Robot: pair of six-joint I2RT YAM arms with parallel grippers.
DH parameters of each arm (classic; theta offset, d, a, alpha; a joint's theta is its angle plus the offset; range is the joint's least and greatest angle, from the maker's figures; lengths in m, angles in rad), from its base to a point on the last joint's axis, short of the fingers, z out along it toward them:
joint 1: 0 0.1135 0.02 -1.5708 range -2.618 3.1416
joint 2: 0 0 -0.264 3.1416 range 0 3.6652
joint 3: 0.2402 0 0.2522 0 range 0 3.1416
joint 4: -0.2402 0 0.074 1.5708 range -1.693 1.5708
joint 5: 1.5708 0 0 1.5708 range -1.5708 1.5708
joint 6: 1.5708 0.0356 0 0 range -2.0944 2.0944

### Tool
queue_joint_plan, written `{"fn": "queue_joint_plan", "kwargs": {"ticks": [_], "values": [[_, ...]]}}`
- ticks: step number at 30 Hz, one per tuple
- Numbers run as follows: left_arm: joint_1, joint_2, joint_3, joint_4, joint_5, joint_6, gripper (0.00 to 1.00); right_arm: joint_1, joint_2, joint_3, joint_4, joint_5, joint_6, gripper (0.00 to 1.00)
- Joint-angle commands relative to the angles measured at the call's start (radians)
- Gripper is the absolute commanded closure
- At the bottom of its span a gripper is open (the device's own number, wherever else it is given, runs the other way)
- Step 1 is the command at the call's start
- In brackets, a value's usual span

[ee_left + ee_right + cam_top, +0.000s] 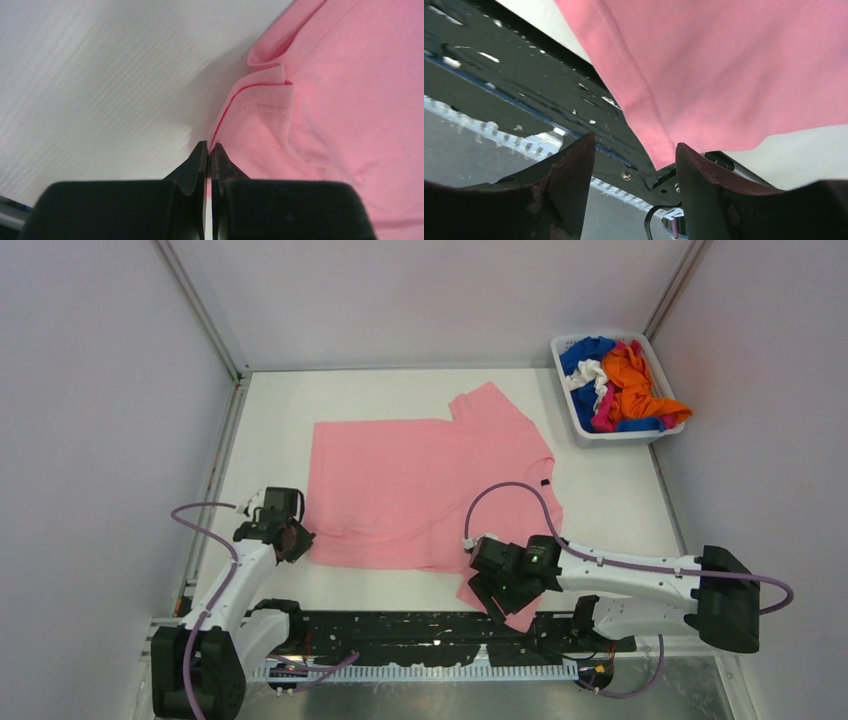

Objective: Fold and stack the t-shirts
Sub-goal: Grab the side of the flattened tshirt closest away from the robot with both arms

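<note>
The pink shirt (420, 490) lies spread on the table (620, 500), neck towards the right and a small dark label (546, 483) at the collar.

The left pincer (208, 146) sits at the shirt's near left corner. Its jaws are pressed almost together, and the stitched hem runs straight down into the tips, where a thin edge of the cloth is caught. Just beyond the tips the cloth is bunched into a small fold, and it casts a shadow on the bare table to the left of the pincer. The rest of the shirt spreads away to the pincer's right.

The right pincer (634, 141) is at the near edge of the table, by the shirt's near sleeve. Its jaws stand wide apart and hold nothing. The pointed corner of the sleeve hangs between the two fingers without clearly touching either. Behind that corner, and to the pincer's left, is the black plate (524, 60) on which the arms are mounted.

Far beyond the right pincer, in the far right corner of the table, stands a white basket (620, 437). It holds a heap of crumpled shirts: orange (630, 380), blue (585, 350), white (585, 375) and hot pink (605, 420).
</note>
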Motion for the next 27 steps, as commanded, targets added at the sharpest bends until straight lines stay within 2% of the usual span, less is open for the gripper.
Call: {"fn": "queue_joint_plan", "kwargs": {"ticks": [1, 10, 12, 14, 15, 17, 22, 27], "values": [[0.006, -0.035, -0.004, 0.014, 0.004, 0.016, 1.00, 0.011, 0.040, -0.030, 0.009, -0.016, 0.051, 0.38], [0.005, -0.062, -0.024, 0.001, 0.013, 0.011, 1.00, 0.012, 0.165, -0.095, 0.094, 0.058, 0.081, 0.48], [0.006, -0.070, -0.030, 0.002, 0.015, 0.006, 1.00, 0.012, 0.171, -0.085, 0.092, 0.095, 0.085, 0.59], [0.006, -0.078, -0.035, 0.001, 0.018, 0.005, 1.00, 0.003, 0.175, -0.081, 0.088, 0.109, 0.084, 0.74], [0.006, -0.083, -0.036, -0.004, 0.018, 0.004, 1.00, -0.002, 0.176, -0.080, 0.086, 0.111, 0.083, 0.87], [0.006, -0.094, -0.034, -0.021, 0.016, 0.005, 1.00, -0.005, 0.170, -0.082, 0.086, 0.115, 0.088, 0.94], [0.006, -0.147, -0.040, -0.065, 0.011, 0.003, 1.00, -0.006, 0.100, -0.073, 0.048, 0.137, 0.095, 0.95], [0.006, -0.206, -0.038, -0.098, 0.030, 0.008, 1.00, -0.007, -0.017, -0.021, -0.021, 0.227, 0.093, 0.95]]}}
